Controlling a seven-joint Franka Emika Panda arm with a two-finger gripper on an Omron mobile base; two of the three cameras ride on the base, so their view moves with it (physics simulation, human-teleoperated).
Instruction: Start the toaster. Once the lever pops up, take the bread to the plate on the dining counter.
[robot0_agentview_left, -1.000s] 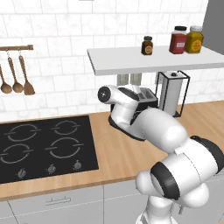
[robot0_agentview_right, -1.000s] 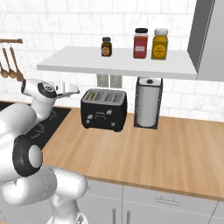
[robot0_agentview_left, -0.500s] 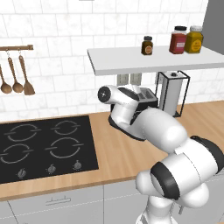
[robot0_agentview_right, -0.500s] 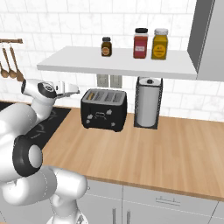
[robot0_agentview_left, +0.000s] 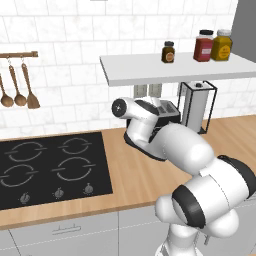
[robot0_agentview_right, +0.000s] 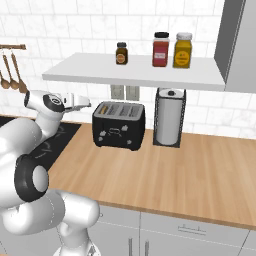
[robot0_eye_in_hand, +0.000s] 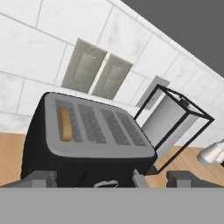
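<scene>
Tool (robot0_eye_in_hand: 111, 177) unmoved before toaster (robot0_agentview_right: 118, 124).

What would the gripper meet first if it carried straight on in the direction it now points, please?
Most likely the toaster: in the hand view it lies dead ahead of the gripper, with the bread in its leftmost slot. The gap between them is hard to judge.

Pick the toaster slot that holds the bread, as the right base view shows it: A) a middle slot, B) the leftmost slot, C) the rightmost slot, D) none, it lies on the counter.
B: the tan bread sits in the leftmost slot of the toaster, the end farthest from the paper towel stand.
</scene>
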